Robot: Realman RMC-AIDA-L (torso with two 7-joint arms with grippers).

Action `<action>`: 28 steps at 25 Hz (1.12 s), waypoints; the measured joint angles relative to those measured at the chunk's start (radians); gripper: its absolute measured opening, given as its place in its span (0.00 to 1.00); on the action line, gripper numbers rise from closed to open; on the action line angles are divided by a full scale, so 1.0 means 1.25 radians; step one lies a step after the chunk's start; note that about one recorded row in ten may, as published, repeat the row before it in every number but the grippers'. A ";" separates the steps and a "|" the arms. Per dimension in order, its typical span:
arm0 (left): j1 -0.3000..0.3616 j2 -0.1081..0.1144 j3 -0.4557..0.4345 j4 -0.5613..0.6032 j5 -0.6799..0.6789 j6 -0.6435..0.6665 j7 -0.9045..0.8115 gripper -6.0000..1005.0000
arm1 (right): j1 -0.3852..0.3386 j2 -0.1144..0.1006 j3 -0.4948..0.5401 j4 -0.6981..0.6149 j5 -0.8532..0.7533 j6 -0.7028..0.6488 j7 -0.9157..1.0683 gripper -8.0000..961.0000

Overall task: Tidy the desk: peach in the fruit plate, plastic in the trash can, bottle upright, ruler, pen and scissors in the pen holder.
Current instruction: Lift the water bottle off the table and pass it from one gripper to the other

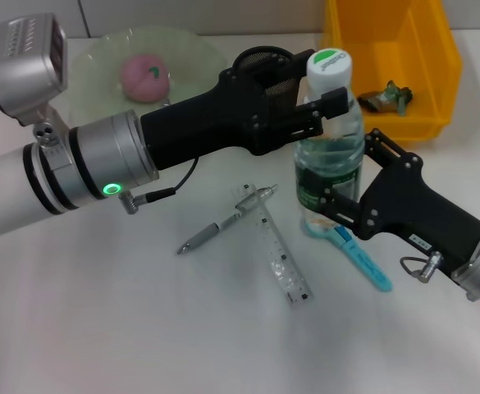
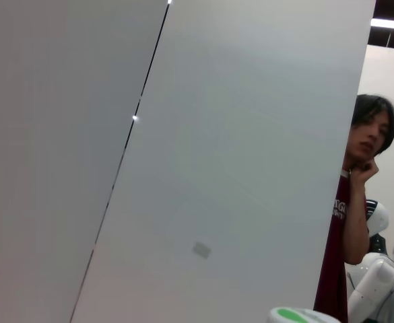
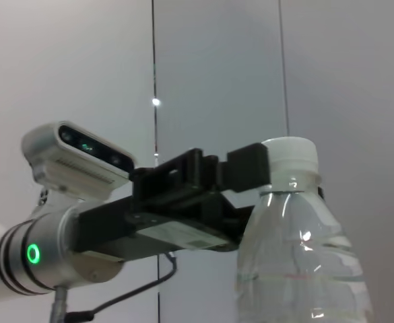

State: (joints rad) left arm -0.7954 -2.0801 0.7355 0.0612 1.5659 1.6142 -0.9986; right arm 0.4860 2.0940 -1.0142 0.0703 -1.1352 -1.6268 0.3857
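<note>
From my head cam the bottle (image 1: 328,139) is held upright above the white table (image 1: 100,328), a bit toward 2 o'clock from centre. My left gripper (image 1: 326,105) comes in from 9 o'clock and is pinched on the neck just under the white cap, and the right wrist cam shows that same grip. My right gripper (image 1: 331,201) reaches in from 4 o'clock and sits against the bottle's lower part by the label; can't tell if it's actually clamped. The pen (image 1: 223,220) and clear ruler (image 1: 276,253) lie crossed at 6 o'clock, the blue-handled scissors (image 1: 363,261) just beside the bottle's base. The peach (image 1: 145,76) is in the fruit plate (image 1: 92,61) at 11 o'clock, and the yellow bin (image 1: 424,74) sits at 1 o'clock.
</note>
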 joint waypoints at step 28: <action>-0.001 -0.001 -0.004 -0.008 -0.001 -0.011 0.037 0.49 | 0.021 0.000 0.000 0.011 -0.008 0.004 0.000 0.83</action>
State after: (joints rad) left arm -0.7964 -2.0812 0.7301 0.0506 1.5643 1.5999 -0.9522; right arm 0.5124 2.0937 -1.0139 0.0843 -1.1451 -1.6220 0.3854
